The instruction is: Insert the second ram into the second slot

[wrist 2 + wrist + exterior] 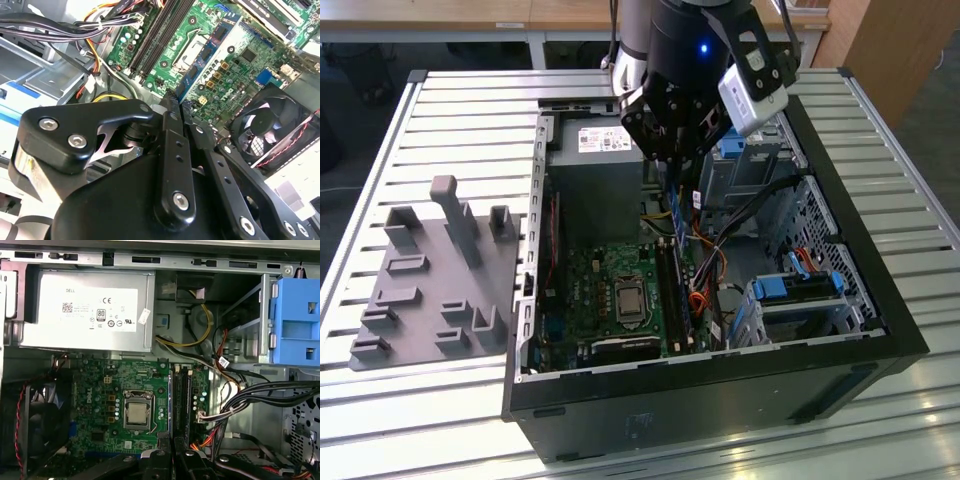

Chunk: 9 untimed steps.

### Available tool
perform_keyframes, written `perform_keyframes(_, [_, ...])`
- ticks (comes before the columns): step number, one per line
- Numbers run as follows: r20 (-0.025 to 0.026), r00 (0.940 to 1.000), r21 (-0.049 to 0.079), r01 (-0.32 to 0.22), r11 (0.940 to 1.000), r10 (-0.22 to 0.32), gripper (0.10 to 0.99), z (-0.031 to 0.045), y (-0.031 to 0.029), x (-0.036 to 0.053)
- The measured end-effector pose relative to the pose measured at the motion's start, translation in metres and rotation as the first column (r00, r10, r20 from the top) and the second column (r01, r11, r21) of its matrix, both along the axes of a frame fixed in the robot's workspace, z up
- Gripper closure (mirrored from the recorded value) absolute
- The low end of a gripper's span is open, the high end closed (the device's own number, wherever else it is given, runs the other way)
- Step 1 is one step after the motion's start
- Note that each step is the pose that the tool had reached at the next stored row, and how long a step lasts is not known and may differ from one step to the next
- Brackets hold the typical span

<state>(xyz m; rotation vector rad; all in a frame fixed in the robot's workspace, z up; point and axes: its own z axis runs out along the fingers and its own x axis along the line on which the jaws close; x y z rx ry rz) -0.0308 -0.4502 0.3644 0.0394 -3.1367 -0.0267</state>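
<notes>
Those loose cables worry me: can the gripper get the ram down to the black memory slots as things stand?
Probably yes. The gripper, shut on the ram, hangs over the memory slots, and the cables lie beside them, toward the exterior view's right, not across their tops.

One open computer case on one slatted tabletop. Inside: one green motherboard, one processor socket, one grey power supply, one black fan. One blue ram stick, gripped in one end effector. One grey fixture block at the exterior view's left.
</notes>
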Motion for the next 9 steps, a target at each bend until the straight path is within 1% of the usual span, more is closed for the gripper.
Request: perform_keyframes(9, [0.0,0.9998,0.0,0.02,0.9998,-0.02,0.949,-0.002,-0.0003,0.0006])
